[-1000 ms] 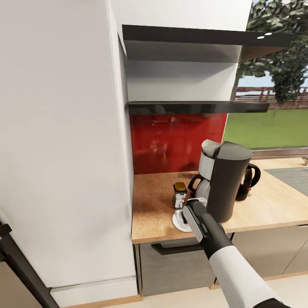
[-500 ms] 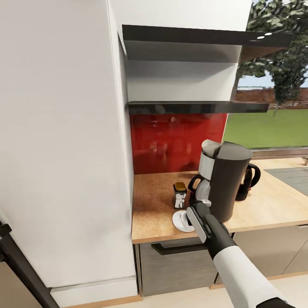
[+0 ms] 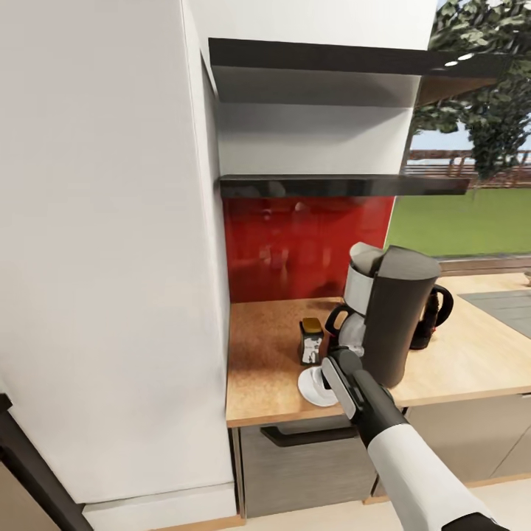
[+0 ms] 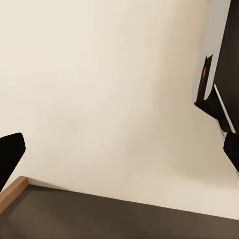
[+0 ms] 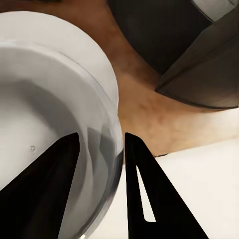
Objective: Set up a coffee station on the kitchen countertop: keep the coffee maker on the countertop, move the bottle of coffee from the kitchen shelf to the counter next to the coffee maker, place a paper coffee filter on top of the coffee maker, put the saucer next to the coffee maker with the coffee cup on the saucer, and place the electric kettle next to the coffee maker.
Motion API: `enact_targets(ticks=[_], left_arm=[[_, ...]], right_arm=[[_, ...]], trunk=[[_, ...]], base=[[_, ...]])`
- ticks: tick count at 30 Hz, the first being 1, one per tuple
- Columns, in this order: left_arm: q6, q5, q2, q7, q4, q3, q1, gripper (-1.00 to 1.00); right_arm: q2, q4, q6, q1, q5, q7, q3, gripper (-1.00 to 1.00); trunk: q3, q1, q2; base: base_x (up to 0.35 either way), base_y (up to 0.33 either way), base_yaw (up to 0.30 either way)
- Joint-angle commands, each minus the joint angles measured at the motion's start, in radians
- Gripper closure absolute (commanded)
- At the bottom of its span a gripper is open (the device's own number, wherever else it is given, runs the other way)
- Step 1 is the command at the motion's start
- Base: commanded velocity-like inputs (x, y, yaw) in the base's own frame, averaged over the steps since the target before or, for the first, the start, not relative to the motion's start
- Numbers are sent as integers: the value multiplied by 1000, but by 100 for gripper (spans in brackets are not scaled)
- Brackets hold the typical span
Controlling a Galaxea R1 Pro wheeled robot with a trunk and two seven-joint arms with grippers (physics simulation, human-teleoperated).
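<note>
The right gripper (image 3: 324, 371) pinched the wall of the coffee cup (image 3: 316, 376), one finger (image 5: 47, 186) inside the rim and the other outside, the cup sitting on the saucer (image 3: 308, 389) near the kitchen countertop's (image 3: 265, 369) front edge. The coffee maker (image 3: 394, 317) stood at the saucer's 3 o'clock, the bottle of coffee (image 3: 311, 340) at its 12 o'clock. The left gripper's (image 4: 119, 149) fingertips were spread wide, holding nothing

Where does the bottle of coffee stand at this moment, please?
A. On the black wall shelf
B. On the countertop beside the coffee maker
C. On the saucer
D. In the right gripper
B: the bottle of coffee stands on the countertop, just left of the coffee maker.
</note>
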Motion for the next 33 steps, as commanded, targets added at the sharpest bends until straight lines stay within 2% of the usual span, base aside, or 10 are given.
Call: enact_targets(ticks=[1, 33], left_arm=[[-4, -11, 0, 4, 1, 7, -1, -100], [-4, -11, 0, 4, 1, 7, -1, -100]], right_arm=[[0, 0, 2, -1, -10, -9, 2, 100], [1, 6, 2, 0, -9, -9, 3, 100]], trunk=[[-2, 1, -2], [-2, 1, -2]], base=[[95, 0, 0], [32, 0, 0]])
